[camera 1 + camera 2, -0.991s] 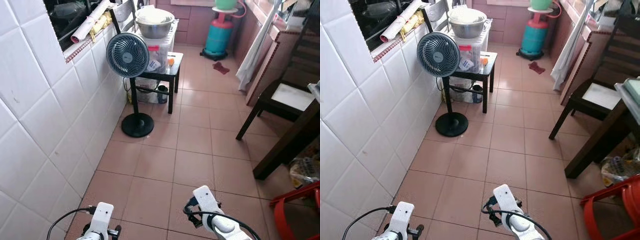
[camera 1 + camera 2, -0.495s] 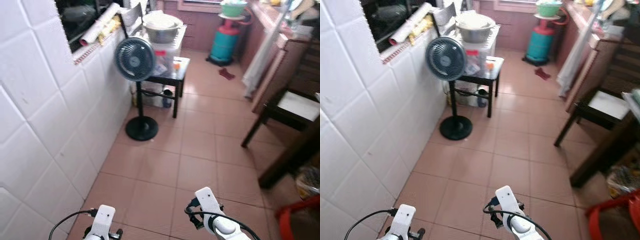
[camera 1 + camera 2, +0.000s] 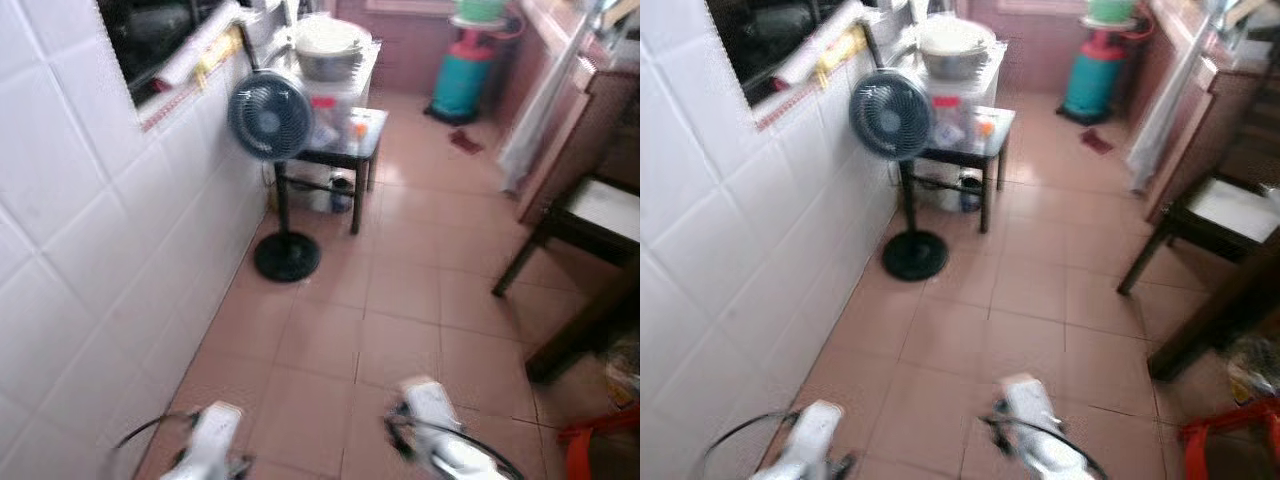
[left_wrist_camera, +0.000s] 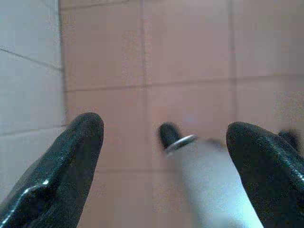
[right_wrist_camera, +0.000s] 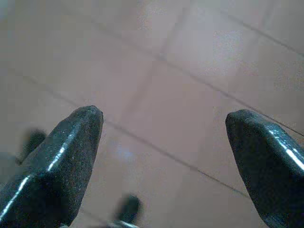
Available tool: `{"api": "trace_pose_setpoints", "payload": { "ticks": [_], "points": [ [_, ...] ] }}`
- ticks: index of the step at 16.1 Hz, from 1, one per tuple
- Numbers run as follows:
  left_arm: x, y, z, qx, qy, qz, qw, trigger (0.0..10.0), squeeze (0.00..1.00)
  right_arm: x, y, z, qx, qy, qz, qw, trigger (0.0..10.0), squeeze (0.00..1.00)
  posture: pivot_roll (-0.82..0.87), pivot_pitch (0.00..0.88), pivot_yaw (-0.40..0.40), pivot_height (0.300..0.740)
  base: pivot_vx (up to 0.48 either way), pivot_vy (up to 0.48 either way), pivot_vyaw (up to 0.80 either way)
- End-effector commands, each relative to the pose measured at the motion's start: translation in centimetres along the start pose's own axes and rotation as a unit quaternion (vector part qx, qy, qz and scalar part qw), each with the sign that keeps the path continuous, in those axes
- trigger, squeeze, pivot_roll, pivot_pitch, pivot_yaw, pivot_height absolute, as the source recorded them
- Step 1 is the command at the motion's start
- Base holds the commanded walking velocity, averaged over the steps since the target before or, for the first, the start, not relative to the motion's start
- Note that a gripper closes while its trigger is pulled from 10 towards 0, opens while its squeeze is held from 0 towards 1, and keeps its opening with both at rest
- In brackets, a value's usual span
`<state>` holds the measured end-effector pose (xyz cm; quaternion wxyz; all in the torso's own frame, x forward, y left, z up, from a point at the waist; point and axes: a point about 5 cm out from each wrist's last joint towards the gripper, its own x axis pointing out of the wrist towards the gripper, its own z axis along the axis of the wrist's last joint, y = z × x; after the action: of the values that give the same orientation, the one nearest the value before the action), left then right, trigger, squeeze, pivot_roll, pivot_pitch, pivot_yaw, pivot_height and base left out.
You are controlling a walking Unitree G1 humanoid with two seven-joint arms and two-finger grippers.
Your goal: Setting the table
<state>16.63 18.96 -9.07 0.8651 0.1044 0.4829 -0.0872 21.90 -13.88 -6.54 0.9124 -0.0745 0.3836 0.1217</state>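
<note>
Both my arms hang low over the pink tiled floor (image 3: 400,290). The left wrist (image 3: 215,440) and right wrist (image 3: 430,410) show blurred at the bottom of the eye views. In the left wrist view my left gripper (image 4: 164,137) is open, with only floor and a blurred white part of my body between the fingers. My right gripper (image 5: 164,128) is open too, above bare tiles. A dark wooden table leg (image 3: 585,325) stands at the right edge, with a dark chair (image 3: 590,200) beside it.
A white tiled wall (image 3: 90,260) runs along my left. Ahead stand a pedestal fan (image 3: 270,125) and a small black side table (image 3: 345,135) with a metal bowl (image 3: 330,50) on boxes. A teal gas cylinder (image 3: 465,75) is at the far end, a red stool (image 3: 605,455) at bottom right.
The whole picture has shifted a little and turned blurry, so the camera is moving. The arms hang as before and both grippers hold nothing.
</note>
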Motion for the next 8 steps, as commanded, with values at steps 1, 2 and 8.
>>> {"api": "trace_pose_setpoints", "payload": {
  "ticks": [1,2,8],
  "points": [
    [0.3,-0.86,1.35,0.007,-0.02,-0.014,1.0,10.0,0.0,-0.51,-1.34,-1.41,0.006,0.023,-0.017,1.0,10.0,0.0,0.0,0.0,-0.003,0.74,0.326,0.0,0.0],
    [0.28,-0.83,1.21,0.008,-0.018,-0.014,1.0,10.0,0.0,-0.52,-1.33,-1.43,0.006,0.024,-0.017,1.0,10.0,0.0,0.0,0.0,-0.001,0.74,0.326,0.0,0.0],
    [0.07,-0.37,0.43,0.013,-0.012,-0.011,1.0,10.0,0.0,-0.53,-1.25,-1.57,0.008,0.027,-0.017,0.999,10.0,0.0,0.0,0.001,0.004,0.74,0.339,0.217,0.0]
  ]
}}
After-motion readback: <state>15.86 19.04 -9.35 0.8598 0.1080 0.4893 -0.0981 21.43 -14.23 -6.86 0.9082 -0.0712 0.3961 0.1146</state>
